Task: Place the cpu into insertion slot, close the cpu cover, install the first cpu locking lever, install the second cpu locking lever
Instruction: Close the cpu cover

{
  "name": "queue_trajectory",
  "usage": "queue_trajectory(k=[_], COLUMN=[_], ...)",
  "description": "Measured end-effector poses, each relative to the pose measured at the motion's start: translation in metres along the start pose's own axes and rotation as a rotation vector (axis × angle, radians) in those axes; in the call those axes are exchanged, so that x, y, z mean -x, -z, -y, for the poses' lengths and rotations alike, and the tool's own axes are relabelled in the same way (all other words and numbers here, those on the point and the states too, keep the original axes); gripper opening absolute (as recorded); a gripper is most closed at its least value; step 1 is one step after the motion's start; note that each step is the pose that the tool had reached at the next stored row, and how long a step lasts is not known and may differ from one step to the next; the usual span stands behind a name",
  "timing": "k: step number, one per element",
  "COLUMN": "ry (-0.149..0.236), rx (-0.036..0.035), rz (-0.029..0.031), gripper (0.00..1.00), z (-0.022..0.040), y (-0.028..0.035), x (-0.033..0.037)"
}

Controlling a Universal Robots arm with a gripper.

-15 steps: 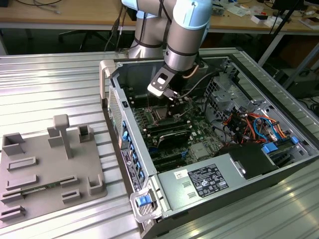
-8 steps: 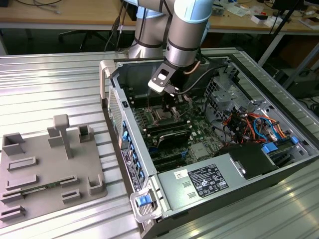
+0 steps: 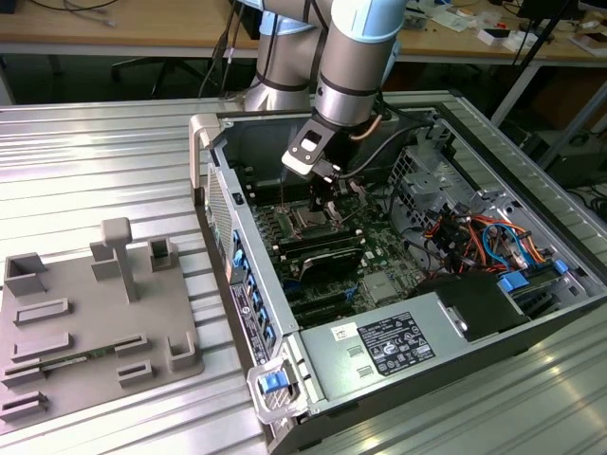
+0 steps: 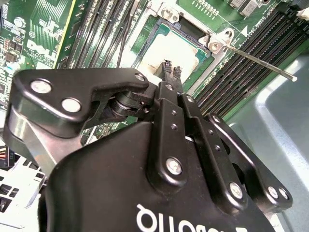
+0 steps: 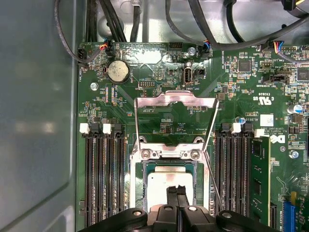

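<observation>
The cpu point(image 5: 161, 186), a dull silver square, lies flat in the insertion slot point(image 5: 136, 189) on the green board; it also shows in the second wrist view point(image 4: 181, 48). The cpu cover point(image 5: 174, 99) stands open, hinged at the slot's far edge. A thin locking lever point(image 4: 256, 60) sticks out, unlatched, beside the slot. My gripper point(image 5: 176, 192) hovers right over the cpu with its two black fingers pressed together and nothing between them. In the exterior view the gripper point(image 3: 327, 192) hangs inside the computer case just above the slot point(image 3: 311, 221).
Long black memory slots point(image 5: 101, 179) flank the socket on both sides. Black cables point(image 5: 120, 19) run along the case wall past the board. Case walls point(image 3: 220, 180) and a power supply point(image 3: 398, 346) box around the board. A grey fixture plate point(image 3: 95, 322) lies outside, on the exterior view's left.
</observation>
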State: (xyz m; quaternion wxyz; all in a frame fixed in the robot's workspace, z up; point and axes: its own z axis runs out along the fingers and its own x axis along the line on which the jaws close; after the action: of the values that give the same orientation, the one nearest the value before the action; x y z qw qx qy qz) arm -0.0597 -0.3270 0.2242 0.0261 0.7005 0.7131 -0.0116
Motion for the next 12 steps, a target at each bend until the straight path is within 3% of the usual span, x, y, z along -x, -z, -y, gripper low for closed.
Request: queue_trajectory(k=[10,12], ry=[0.0,0.0], rx=[-0.0001,-0.0002], rz=[0.0,0.0003], gripper=[0.11,0.11], z=[-0.0001,-0.0026], y=[0.0003,0.0003], x=[0.0,0.0001])
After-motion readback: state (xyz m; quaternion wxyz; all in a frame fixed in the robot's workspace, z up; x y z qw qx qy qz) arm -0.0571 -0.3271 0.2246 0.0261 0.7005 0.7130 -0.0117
